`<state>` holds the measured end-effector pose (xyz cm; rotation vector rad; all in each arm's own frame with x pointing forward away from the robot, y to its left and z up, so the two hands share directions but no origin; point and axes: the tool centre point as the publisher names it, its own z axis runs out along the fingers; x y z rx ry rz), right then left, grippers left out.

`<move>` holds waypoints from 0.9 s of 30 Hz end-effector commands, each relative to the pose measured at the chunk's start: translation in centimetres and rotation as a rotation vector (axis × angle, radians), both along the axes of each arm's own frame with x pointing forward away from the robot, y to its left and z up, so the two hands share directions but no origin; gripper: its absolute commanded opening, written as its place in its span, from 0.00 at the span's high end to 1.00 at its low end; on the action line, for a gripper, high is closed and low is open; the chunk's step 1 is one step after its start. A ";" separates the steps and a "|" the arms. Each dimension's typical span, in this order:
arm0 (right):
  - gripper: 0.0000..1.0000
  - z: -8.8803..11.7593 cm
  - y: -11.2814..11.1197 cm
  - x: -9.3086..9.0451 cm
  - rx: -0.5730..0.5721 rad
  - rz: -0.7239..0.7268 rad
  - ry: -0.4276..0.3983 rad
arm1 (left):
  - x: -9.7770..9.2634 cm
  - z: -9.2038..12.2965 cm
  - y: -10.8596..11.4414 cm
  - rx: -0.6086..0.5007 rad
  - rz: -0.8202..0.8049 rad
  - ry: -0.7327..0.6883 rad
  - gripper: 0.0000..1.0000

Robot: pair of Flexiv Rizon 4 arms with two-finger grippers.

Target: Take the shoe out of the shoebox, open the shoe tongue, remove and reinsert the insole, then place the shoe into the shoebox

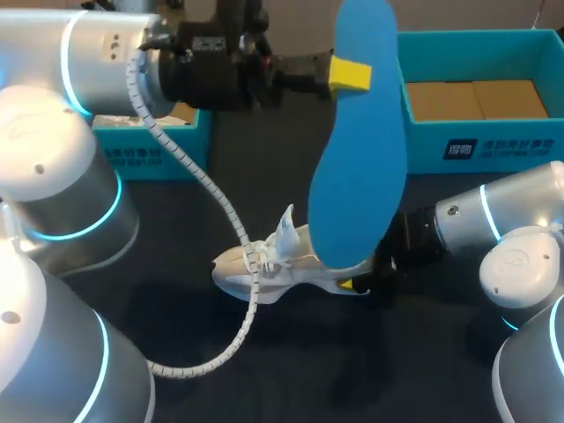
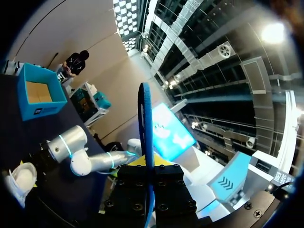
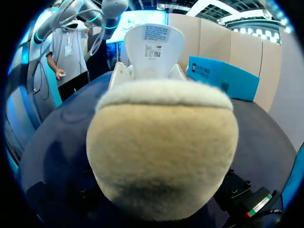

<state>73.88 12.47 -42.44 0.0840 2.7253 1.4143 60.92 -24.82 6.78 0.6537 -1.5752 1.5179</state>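
Okay, left pincer [image 1: 349,75] is clamped on the blue insole [image 1: 357,176] near its upper end. In the left wrist view that pincer [image 2: 146,164] has the insole [image 2: 145,123] edge-on between its two sides, rising straight ahead. The insole is held in the air, tilted but closer to level, broad face up. Its lower end sits over the heel part of the white shoe [image 1: 273,264] in the head view; it doesn't touch.

Right pincer [image 1: 357,284] is at the shoe's heel, but whether it grips is hidden, can't tell. Right wrist view is filled by the shoe [image 3: 161,142], padded heel collar up close, with the tongue [image 3: 154,42] standing up beyond it.

The shoe stands on its sole on the tabletop [image 1: 291,379], toe away from the right pincer.

Handling, my guess: the insole is thin, light and floppy, and would buckle if pushed end-on, so hold it near the heel end and feed it toe first. The shoe is light with a soft upper and likely slides unless the stiff heel is braced.

The tabletop is dark and plain. An open blue shoebox [image 1: 493,145] sits at the far right, well apart from the shoe, and another blue box [image 1: 150,152] at the far left, partly behind the left arm [image 1: 53,106]. A white spiral cable [image 1: 231,216] hangs from the left arm above the shoe and could snag.
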 end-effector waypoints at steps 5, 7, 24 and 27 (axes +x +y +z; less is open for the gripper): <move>1.00 -0.1 0.2 -0.1 -0.007 -0.002 0.000 | -1.3 -1.2 2.4 -0.018 0.020 0.018 1.00; 1.00 -0.1 0.2 -0.1 -0.007 -0.002 0.000 | -1.4 -1.3 2.5 -0.016 0.018 0.024 1.00; 1.00 -0.1 0.2 -0.1 -0.007 -0.002 0.000 | -2.7 -1.4 2.0 -0.039 0.028 0.031 1.00; 1.00 -0.1 0.2 -0.1 -0.007 -0.002 0.000 | -2.7 -1.4 1.9 -0.045 0.031 0.028 1.00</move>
